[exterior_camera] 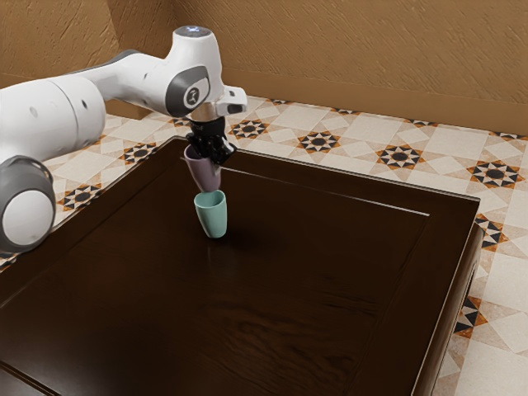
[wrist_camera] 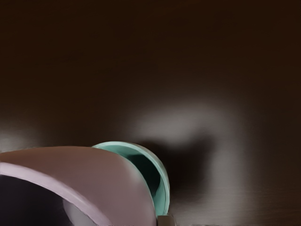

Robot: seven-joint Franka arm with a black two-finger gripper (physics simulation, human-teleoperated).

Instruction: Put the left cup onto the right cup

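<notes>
A mauve cup [exterior_camera: 203,171] hangs just above a teal cup [exterior_camera: 212,214] that stands upright on the dark wooden table [exterior_camera: 330,272]. My black gripper [exterior_camera: 209,149] is shut on the mauve cup's rim, holding it slightly tilted, its base at the teal cup's mouth. In the wrist view the mauve cup [wrist_camera: 80,179] looms large under my hand, and the teal cup's open rim [wrist_camera: 157,172] peeks out beside it.
The table has a raised border and stands on a patterned tile floor [exterior_camera: 396,140]. A brown wall [exterior_camera: 355,41] runs behind. Bare tabletop stretches toward the exterior view's right and front.
</notes>
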